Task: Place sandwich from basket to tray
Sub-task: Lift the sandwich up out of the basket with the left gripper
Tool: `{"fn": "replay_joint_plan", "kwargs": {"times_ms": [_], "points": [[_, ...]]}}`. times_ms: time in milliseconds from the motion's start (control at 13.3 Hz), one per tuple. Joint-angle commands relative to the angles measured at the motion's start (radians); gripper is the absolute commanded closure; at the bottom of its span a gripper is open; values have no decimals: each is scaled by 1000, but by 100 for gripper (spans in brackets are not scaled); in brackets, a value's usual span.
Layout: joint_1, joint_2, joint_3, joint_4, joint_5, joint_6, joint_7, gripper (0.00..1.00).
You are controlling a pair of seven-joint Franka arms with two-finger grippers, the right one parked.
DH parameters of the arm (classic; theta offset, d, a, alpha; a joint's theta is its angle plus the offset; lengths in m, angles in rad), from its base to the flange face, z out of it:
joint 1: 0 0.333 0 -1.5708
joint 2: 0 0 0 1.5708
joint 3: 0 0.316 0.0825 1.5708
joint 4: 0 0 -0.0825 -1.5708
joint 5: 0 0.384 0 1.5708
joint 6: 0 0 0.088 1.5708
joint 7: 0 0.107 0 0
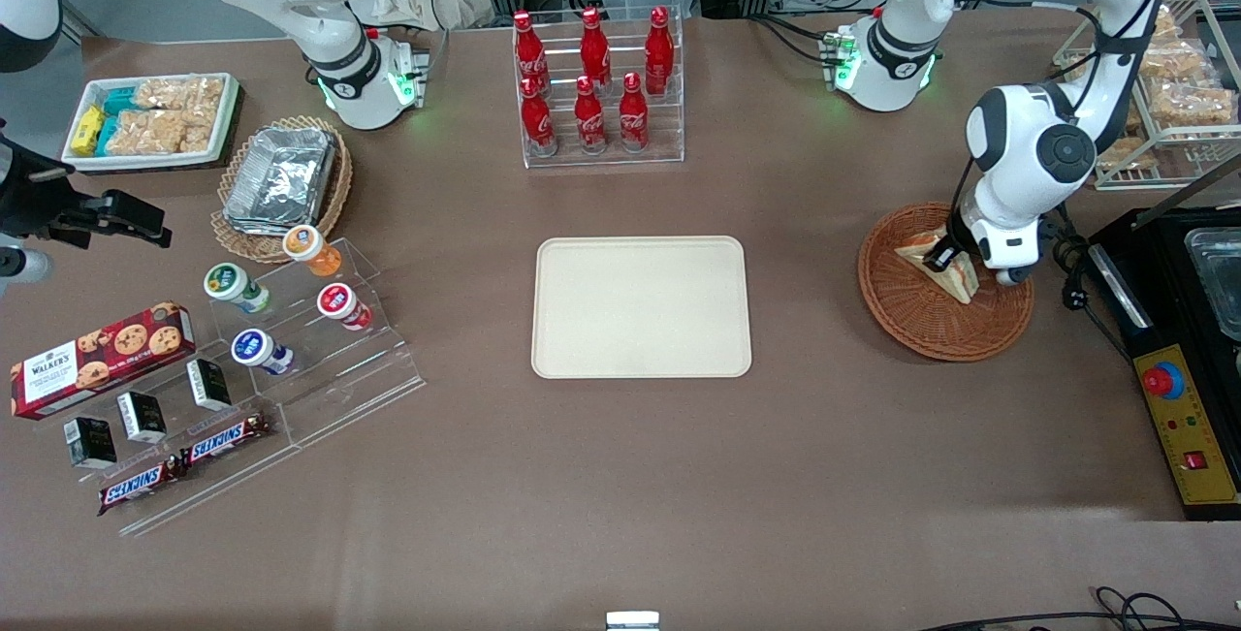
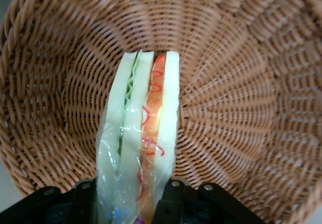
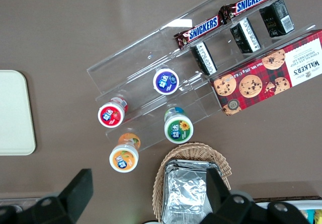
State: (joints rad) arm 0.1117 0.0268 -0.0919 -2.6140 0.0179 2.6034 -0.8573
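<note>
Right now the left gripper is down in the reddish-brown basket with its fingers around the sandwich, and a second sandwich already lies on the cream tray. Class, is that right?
Not quite. The gripper is in the basket, fingers on either side of the sandwich, but the tray holds nothing, as the front view shows.

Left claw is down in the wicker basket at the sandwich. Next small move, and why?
Probably lift straight up. The claw has a finger on each side of the sandwich, which looks gripped and sits in the basket; the tray lies toward the parked arm, so clear the rim first.
</note>
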Motion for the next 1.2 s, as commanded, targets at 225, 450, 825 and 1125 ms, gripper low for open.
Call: {"fn": "replay_joint_plan", "kwargs": {"times_ms": [225,450,825,1125], "points": [[2,-267,-8,236,20,-559,219,100],[-32,-240,-12,536,-2,-838,351,100],[-245,-220,-46,664,-104,-882,417,100],[-401,-151,-68,663,-162,-827,422,100]]}}
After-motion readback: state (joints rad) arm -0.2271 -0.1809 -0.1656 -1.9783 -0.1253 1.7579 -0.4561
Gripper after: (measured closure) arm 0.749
